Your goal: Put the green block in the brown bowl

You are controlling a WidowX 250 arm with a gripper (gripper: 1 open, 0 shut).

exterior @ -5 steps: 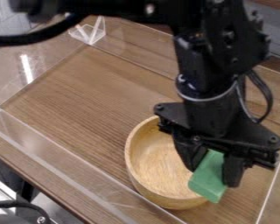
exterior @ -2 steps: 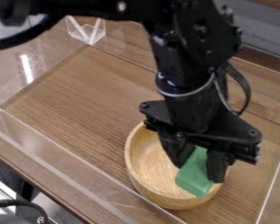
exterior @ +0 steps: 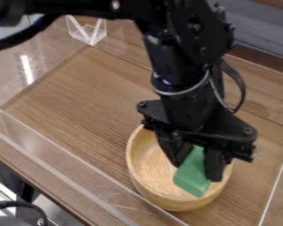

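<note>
The green block (exterior: 194, 177) hangs tilted between the black fingers of my gripper (exterior: 203, 166), which is shut on it. It sits just above the hollow of the brown bowl (exterior: 150, 164), over the bowl's right half. The bowl is round, light wood with a thick rim, and rests on the wood-grain tabletop at the lower middle. My black arm (exterior: 186, 62) comes down from the top of the view and hides the bowl's far rim.
A wood-grain table surface (exterior: 85, 93) lies inside low clear acrylic walls (exterior: 38, 146). A clear plastic corner piece (exterior: 87, 31) stands at the back left. Dark cables cross the top left.
The arm has carried the green block leftward, from over the bowl's right rim to over its hollow. The grip on the block is unchanged.
</note>
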